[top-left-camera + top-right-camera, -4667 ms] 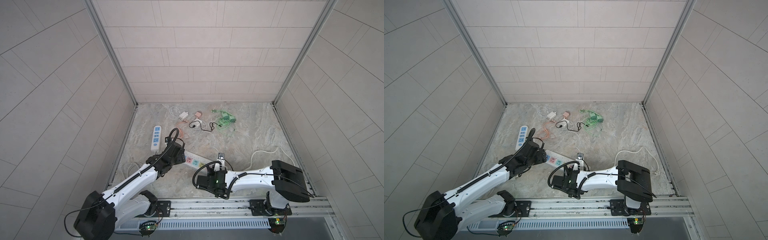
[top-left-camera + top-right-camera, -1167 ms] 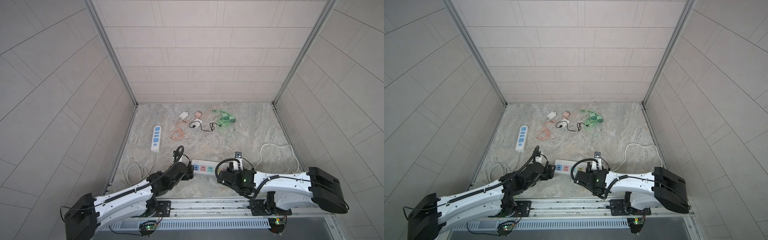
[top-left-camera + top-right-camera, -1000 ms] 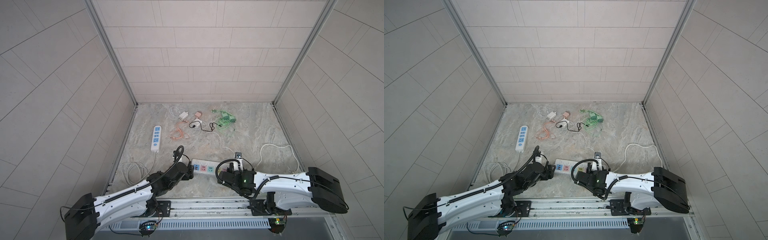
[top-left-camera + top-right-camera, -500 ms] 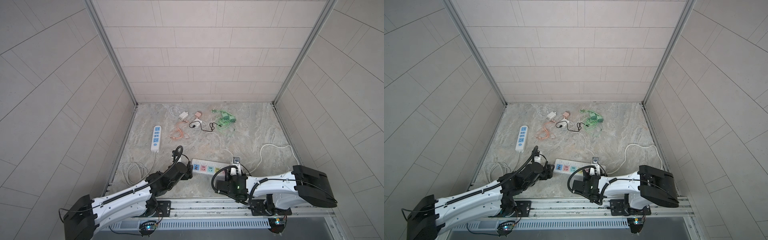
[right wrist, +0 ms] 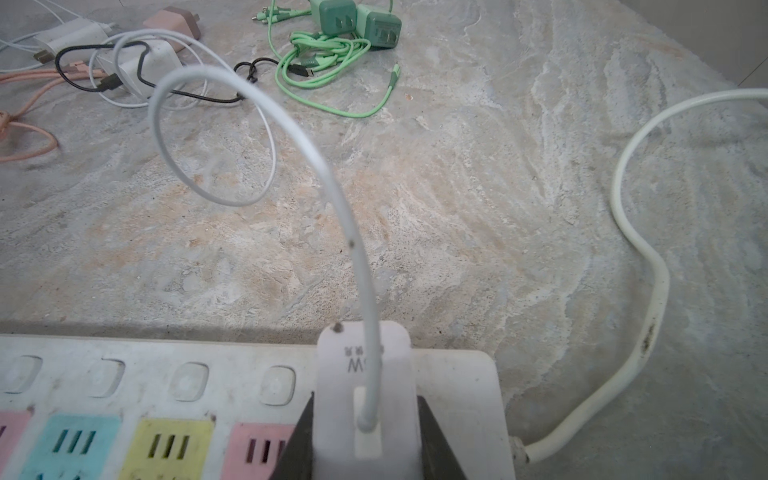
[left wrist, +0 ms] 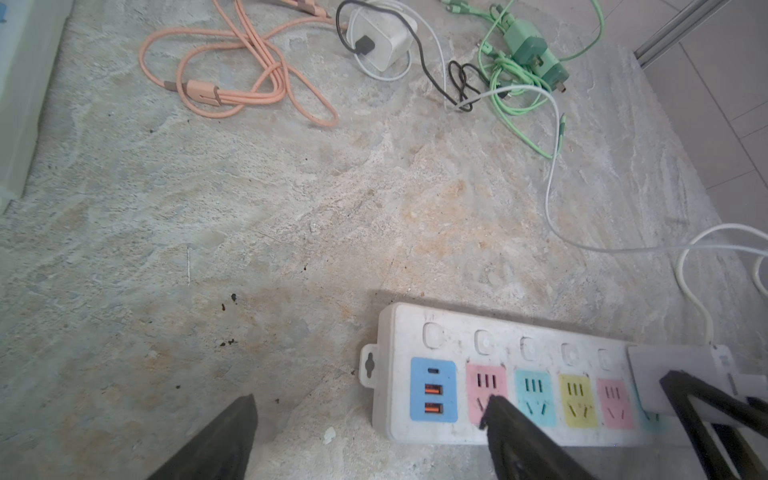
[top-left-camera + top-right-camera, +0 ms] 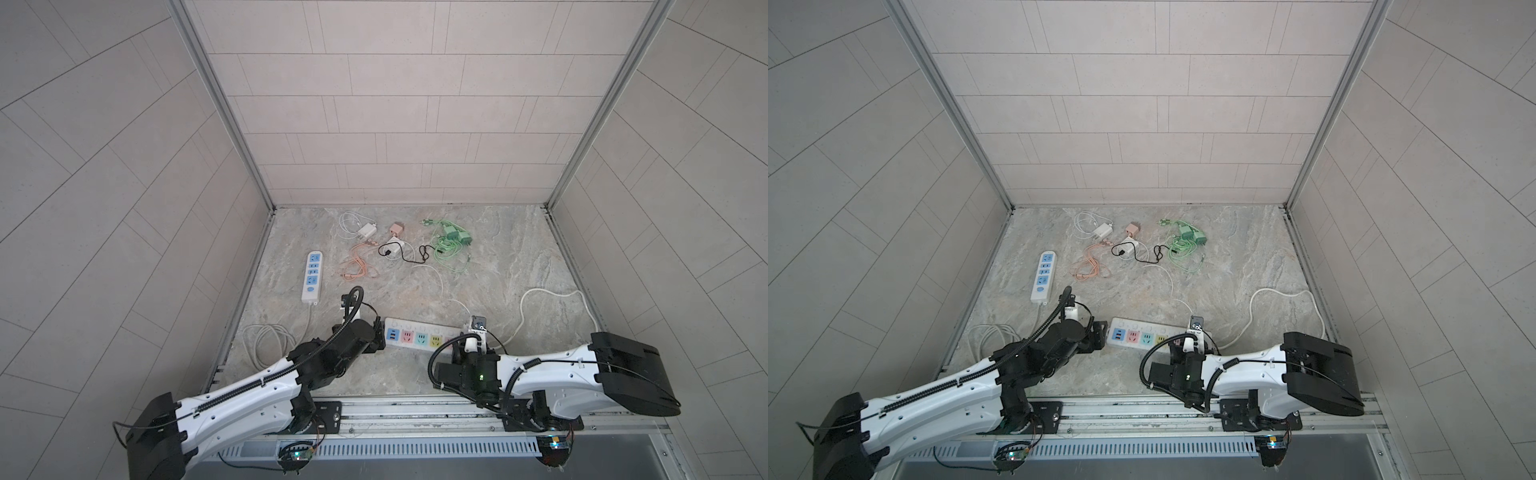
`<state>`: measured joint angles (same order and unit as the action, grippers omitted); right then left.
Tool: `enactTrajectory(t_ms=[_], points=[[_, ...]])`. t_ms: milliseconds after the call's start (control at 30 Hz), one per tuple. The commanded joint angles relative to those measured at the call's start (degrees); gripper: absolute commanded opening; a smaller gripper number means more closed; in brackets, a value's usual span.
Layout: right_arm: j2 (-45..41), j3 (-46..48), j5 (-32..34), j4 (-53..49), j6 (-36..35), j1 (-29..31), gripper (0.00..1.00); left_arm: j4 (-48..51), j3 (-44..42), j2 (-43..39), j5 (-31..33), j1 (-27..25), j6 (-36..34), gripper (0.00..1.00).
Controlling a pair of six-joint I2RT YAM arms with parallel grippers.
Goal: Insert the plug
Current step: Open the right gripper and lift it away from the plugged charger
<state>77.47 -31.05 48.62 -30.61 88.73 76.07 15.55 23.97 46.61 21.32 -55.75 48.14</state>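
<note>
Right hand (image 5: 368, 434) clenching white plug (image 5: 361, 374), holding it upright over end socket of power strip (image 5: 124, 357), cord end, just beside pink socket. Prongs hidden; seating depth unclear. Left hand (image 6: 370, 405) gaping, released, gripping nothing, fingers straddling strip's USB end. Judgement: pressing straight down without tilting looking best, white cable (image 5: 353, 245) arching clear behind; left hand bracing strip against sliding on desk (image 6: 208, 249) likely helping. Farther back, pink cable (image 6: 199, 92), green chargers (image 5: 357, 20), blue-socket strip (image 7: 313, 274) lying well apart, needing no attention.
</note>
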Motion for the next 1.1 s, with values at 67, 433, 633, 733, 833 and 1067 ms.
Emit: enactTrajectory(t_ms=[67,433,633,733,833,1067], points=[[-5.1,-0.7,-3.4,-6.8,-1.8,0.2,0.30,1.8,2.8,0.8,2.4,0.6,-1.7,0.94],[-19.7,-1.2,2.1,-8.1,-10.2,-0.8,0.64,2.0,4.5,3.0,3.2,1.1,-2.9,1.00],[-27.5,-2.9,-3.4,-6.8,-22.9,-13.2,0.63,2.9,7.7,5.0,3.2,2.6,-5.0,1.00],[-29.2,-4.0,-10.7,-3.6,-31.8,-22.7,0.64,3.0,9.9,7.4,2.7,4.0,-6.2,1.00],[-26.8,-8.5,-21.7,0.9,-40.3,-34.8,0.64,2.8,12.4,10.4,1.0,6.2,-7.1,1.00],[-6.1,-21.6,-43.7,10.4,-49.3,-54.7,0.60,0.2,16.9,16.2,1.4,9.9,-10.8,1.00]])
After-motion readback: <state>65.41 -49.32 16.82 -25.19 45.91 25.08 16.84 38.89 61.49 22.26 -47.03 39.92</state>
